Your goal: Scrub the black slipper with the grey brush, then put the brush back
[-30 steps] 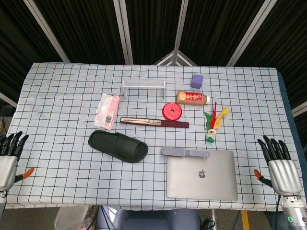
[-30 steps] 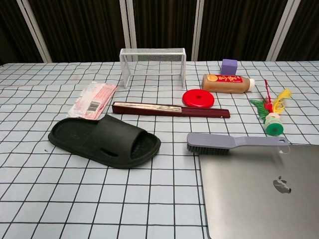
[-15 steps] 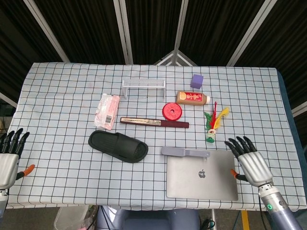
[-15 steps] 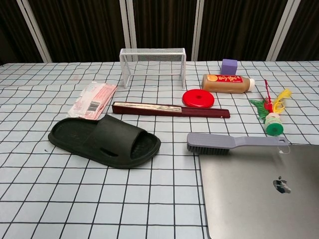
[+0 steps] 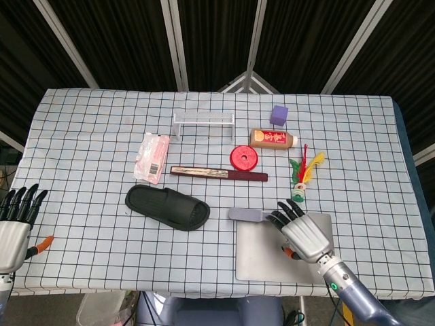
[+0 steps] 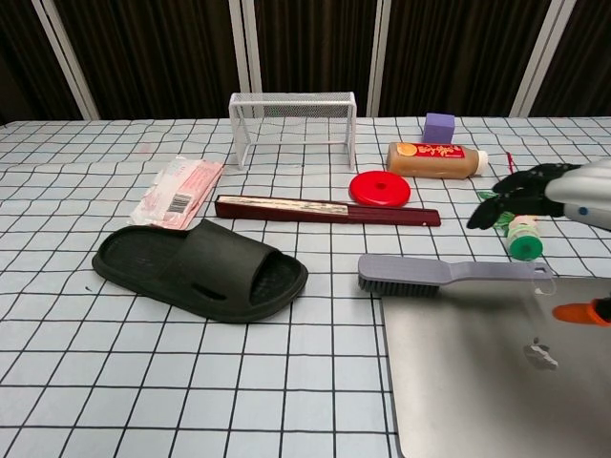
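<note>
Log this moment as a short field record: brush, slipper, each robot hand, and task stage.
brush: grey brush lies partly on the laptop's far edge
slipper: black slipper sole down, left of the brush
right robot hand: open, above the brush handle, holds nothing
left robot hand: open, at the table's near left edge
stage: brush not yet grasped

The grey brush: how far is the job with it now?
Nothing looks done yet. The grey brush lies partly on the laptop, apart from the black slipper. The right hand hovers open above the brush handle, not gripping. Left to do: grasping, scrubbing, returning. The left hand rests idle.
</note>
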Action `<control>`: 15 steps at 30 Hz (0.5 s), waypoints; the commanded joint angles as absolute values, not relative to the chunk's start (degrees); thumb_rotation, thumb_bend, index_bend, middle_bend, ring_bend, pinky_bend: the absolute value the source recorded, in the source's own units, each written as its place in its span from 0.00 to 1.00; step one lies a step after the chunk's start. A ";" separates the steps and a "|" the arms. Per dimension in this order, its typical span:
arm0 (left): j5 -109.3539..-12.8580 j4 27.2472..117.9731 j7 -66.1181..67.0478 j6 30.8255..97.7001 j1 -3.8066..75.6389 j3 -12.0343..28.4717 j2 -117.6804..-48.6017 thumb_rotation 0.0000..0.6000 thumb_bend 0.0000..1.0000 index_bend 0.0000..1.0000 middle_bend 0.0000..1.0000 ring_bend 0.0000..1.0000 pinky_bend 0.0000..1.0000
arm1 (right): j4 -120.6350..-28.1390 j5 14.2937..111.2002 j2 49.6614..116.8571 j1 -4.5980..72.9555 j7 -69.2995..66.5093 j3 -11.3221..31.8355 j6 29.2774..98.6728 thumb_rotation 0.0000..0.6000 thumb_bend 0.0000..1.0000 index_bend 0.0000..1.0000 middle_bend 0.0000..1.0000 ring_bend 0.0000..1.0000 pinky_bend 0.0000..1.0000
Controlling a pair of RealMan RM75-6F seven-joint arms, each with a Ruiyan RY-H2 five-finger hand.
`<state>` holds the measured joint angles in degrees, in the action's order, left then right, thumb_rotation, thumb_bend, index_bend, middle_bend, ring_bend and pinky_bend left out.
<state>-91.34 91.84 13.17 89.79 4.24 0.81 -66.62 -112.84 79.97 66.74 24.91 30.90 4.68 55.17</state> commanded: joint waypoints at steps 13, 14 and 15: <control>-89.21 91.63 14.74 88.14 4.49 1.32 -67.03 1.00 0.07 0.00 0.00 0.00 0.00 | -107.48 61.48 78.43 34.81 47.88 8.81 54.85 1.00 0.29 0.24 0.25 0.07 0.00; -89.10 91.60 14.81 88.09 4.47 1.33 -67.06 1.00 0.07 0.00 0.00 0.00 0.00 | -107.16 60.89 78.80 35.19 48.07 8.82 55.02 1.00 0.29 0.25 0.26 0.07 0.00; -89.04 91.60 14.85 88.05 4.47 1.35 -67.07 1.00 0.07 0.00 0.00 0.00 0.00 | -106.87 60.50 79.10 35.45 48.10 8.82 55.05 1.00 0.29 0.25 0.26 0.08 0.00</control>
